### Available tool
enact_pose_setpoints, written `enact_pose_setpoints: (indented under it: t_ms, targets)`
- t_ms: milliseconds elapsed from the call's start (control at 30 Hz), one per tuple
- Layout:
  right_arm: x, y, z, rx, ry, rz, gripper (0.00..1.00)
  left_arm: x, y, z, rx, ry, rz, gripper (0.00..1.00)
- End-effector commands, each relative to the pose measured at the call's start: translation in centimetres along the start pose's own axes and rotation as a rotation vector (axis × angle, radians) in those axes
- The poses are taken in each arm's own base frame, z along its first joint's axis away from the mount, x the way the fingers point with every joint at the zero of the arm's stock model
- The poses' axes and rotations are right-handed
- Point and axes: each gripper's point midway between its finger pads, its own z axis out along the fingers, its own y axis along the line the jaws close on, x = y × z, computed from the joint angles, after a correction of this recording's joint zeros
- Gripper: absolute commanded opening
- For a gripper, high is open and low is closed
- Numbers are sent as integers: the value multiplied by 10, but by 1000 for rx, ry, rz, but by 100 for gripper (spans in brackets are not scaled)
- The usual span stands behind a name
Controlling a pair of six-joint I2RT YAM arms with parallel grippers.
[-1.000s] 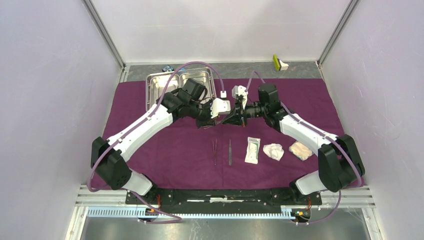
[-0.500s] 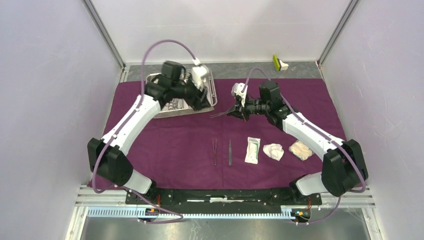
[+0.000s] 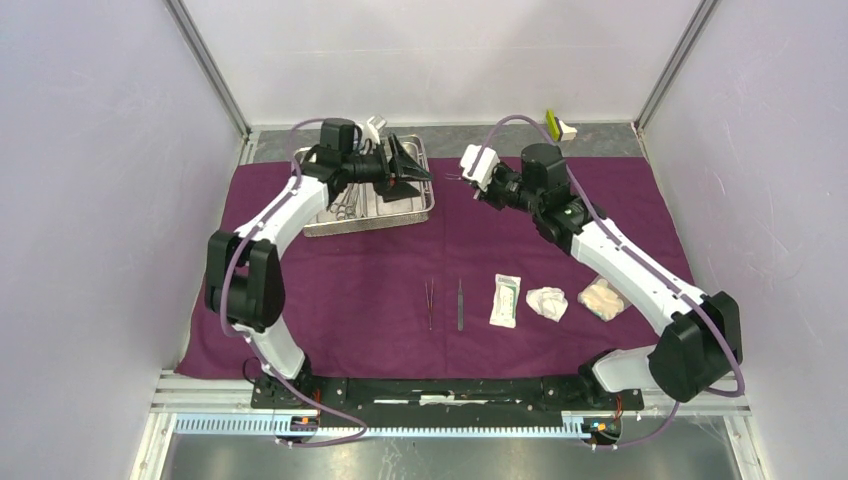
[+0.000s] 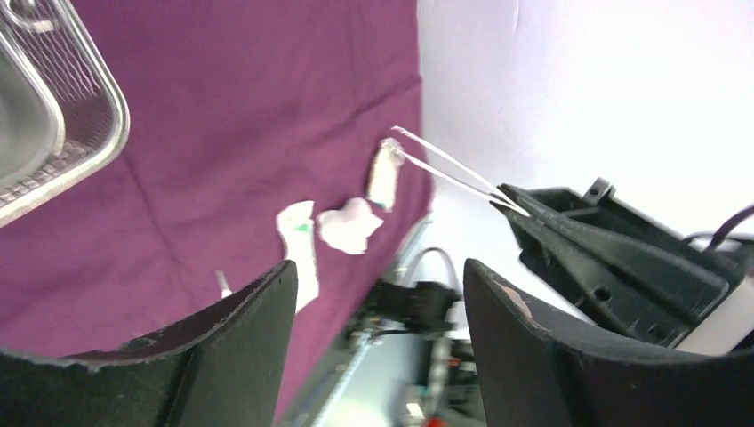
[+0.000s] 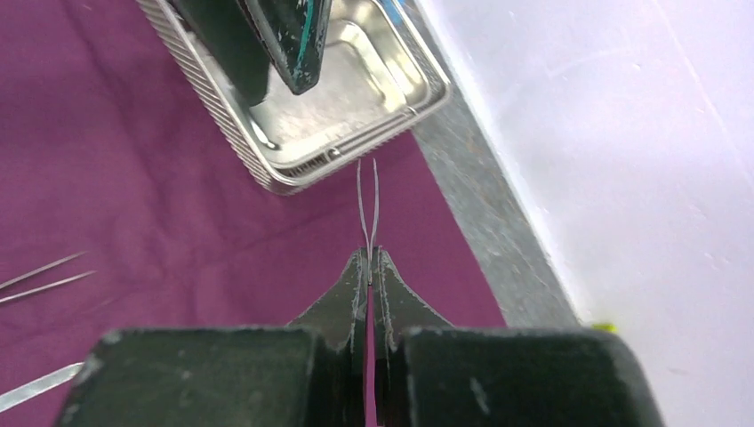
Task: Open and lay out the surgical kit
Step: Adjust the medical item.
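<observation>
- Two claws differ: left claw (image 4: 378,271) spread and empty, over steel tray (image 3: 370,226), upper left.
- Right claw (image 5: 369,267) pinches tweezers (image 5: 366,200); laying-out step, next probably bring them to left claw.

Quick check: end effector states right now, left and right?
Left end effector: open, holding nothing.
Right end effector: closed on thin silver metal tweezers.

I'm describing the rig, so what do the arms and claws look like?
The left arm and right arm have white shells, black joints and a purple cable each. The left claw and right claw are black and tapered; the left's shows teal scuffs.
</observation>
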Motion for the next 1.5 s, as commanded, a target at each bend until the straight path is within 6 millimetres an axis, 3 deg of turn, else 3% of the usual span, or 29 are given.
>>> enact_pose_setpoints:
  t_ms: [0,233,567,733,967,1467]
  targets:
    - [-9,-25,-15,169,65,-121,0,-12,-38,11,178,5,-305,76]
    - [-8,-12,-11,210,118,-189,0,6,-55,51,263,118,-459,77]
    - [0,6,-4,247,187,-291,0,15,-58,71,311,158,-544,68]
    - [2,11,-4,270,204,-325,0,20,-53,75,306,163,-569,52]
    - [4,19,-1,245,196,-327,1,18,-50,79,316,164,-585,45]
    - [9,50,7,121,172,-292,11,16,-49,84,340,167,-587,24]
